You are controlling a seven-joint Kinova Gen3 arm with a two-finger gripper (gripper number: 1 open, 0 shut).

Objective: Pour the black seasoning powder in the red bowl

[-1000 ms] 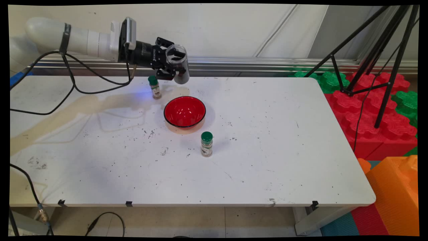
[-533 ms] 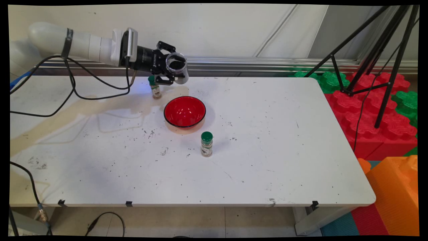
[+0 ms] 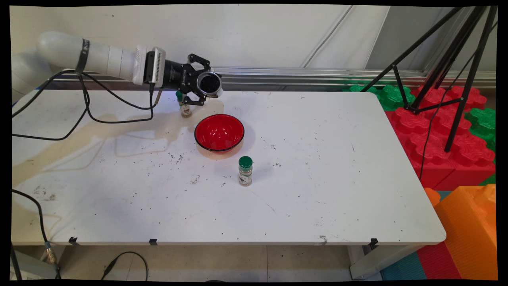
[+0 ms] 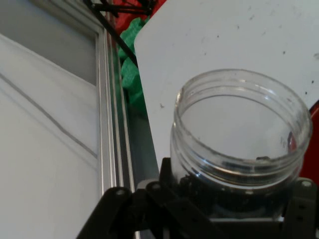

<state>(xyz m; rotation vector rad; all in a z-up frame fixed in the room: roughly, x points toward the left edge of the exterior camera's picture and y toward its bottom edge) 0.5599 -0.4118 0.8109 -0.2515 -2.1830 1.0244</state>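
My gripper (image 3: pixel 207 84) is shut on a clear open jar (image 3: pixel 209 83) with dark grains inside, held in the air over the table's far side. The jar lies tilted, its mouth turned toward the main camera. In the hand view the jar (image 4: pixel 239 129) fills the lower right, clamped between the black fingers (image 4: pixel 165 175). A red bowl (image 3: pixel 219 133) stands on the table just in front of and below the jar; its rim (image 4: pixel 315 144) shows at the right edge of the hand view. A green-capped spice bottle (image 3: pixel 185 108) stands right under the gripper's linkage.
A second green-capped spice bottle (image 3: pixel 245 171) stands nearer than the bowl. Dark grains are scattered on the white table (image 3: pixel 317 178). A black tripod (image 3: pixel 448 79) and red and green foam blocks (image 3: pixel 436 131) lie off the table's right end, beside an orange block (image 3: pixel 468 226).
The wrist has rolled and sunk slightly. The jar has tilted a little further, with its mouth toward the main camera. Bowl and bottles have not moved.
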